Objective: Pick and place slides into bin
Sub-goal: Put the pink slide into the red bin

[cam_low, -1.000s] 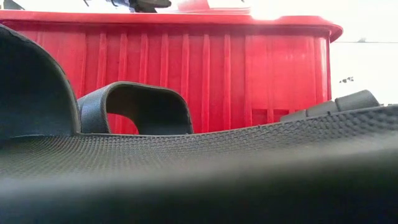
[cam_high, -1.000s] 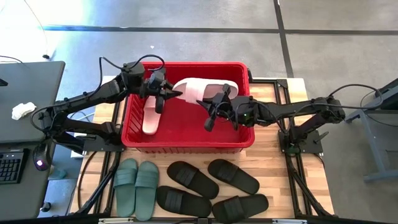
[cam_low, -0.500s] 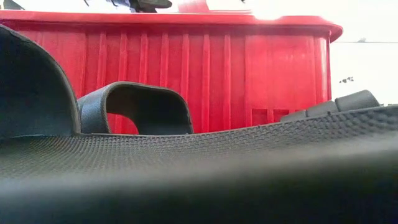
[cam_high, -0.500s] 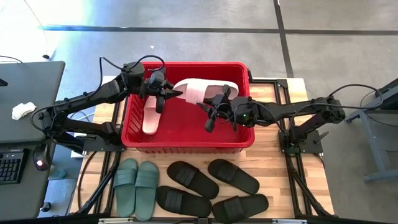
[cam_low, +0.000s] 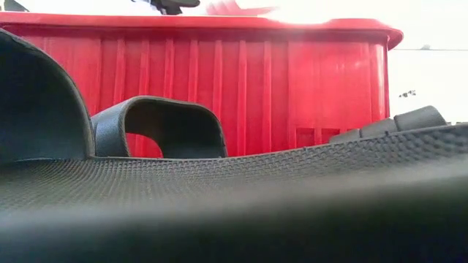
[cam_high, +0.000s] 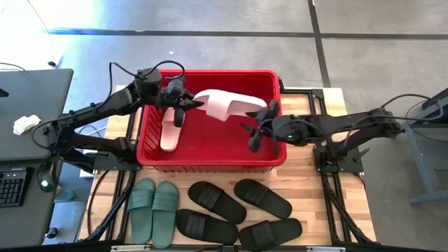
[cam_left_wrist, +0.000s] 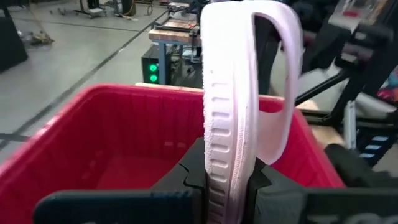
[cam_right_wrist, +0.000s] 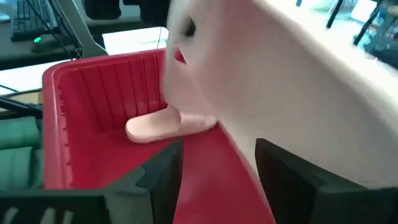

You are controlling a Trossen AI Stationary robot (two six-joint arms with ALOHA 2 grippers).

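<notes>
The red bin (cam_high: pixel 210 72) stands mid-table; its wall (cam_low: pixel 292 80) fills the low view. One pale pink slide (cam_high: pixel 168 129) lies on the bin's floor at the left. A second pink slide (cam_high: pixel 222 103) hangs over the bin, turned on its edge, with my left gripper (cam_high: pixel 190 105) shut on its left end. My right gripper (cam_high: pixel 257 124) is open just right of that slide's free end, over the bin's right part. Its fingers (cam_right_wrist: pixel 155 177) stand apart with nothing between them. My left gripper pinches the sole's end (cam_left_wrist: pixel 225 177) between its two fingers, one on each flat face. The fingers come about level from the table's left, in line with the slide's length. The slide stands on edge, strap (cam_left_wrist: pixel 283 93) to one side, lifted clear above the bin.
A sage green pair (cam_high: pixel 154 210) and several black slides (cam_high: pixel 238 210) lie on the wooden table in front of the bin. One black strap (cam_low: pixel 161 124) and a black sole sit close before the low camera. A desk with a keyboard stands left of the table.
My right gripper has opened, let go of the pink slide's right end and drawn back toward the table's right edge. The slide stays in my left gripper over the bin and has turned more onto its edge.
</notes>
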